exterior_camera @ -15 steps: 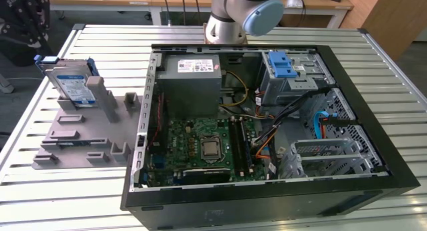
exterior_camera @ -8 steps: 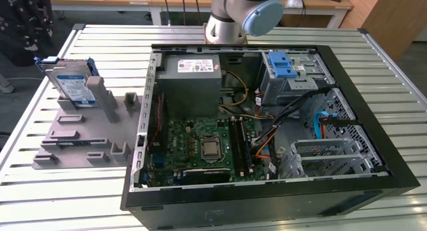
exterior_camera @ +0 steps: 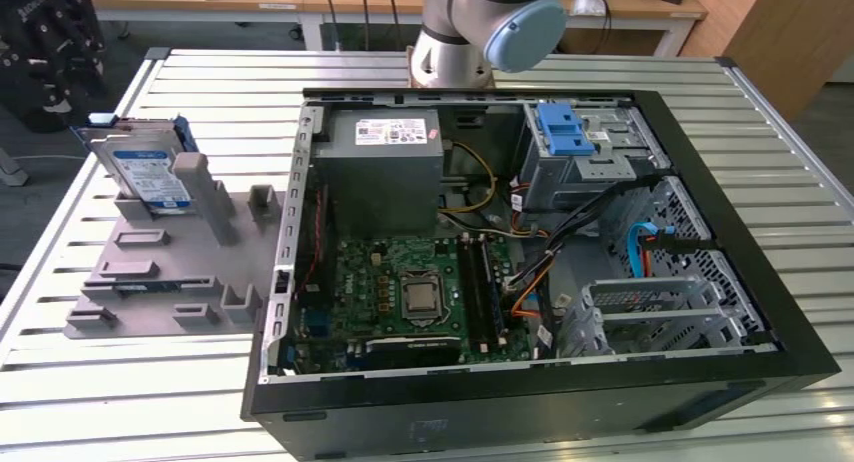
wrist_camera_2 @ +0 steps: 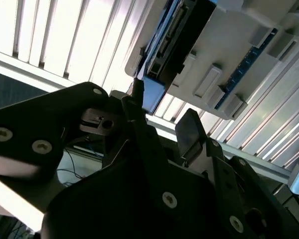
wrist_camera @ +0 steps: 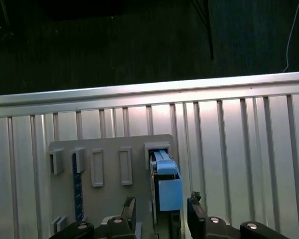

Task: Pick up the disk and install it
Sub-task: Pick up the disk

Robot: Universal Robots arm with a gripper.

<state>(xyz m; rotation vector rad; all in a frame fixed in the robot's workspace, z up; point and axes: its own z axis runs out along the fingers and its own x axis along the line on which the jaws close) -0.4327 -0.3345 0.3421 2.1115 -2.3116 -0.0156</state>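
Note:
The disk [exterior_camera: 150, 172], silver with a white-and-blue label in a blue carrier, stands on edge in a slot of the grey holder [exterior_camera: 174, 272] at the exterior view's left. In the first wrist view the disk [wrist_camera: 167, 186] shows edge-on, with my gripper [wrist_camera: 162, 205] open and one finger on each side of it, apart from it. In the second wrist view the carrier's blue corner of the disk [wrist_camera_2: 153, 94] lies just past my gripper [wrist_camera_2: 162, 122], and both dark fingers [wrist_camera_2: 190, 130] are spread with nothing between them.
An open black computer case [exterior_camera: 534, 407] lies on the slatted metal table [exterior_camera: 227, 92], beside the holder. Inside are a grey power supply box [exterior_camera: 380, 172], a green board [exterior_camera: 414, 282], cables and a drive bay with a blue latch [exterior_camera: 567, 132]. The arm's base [exterior_camera: 467, 32] stands behind the case.

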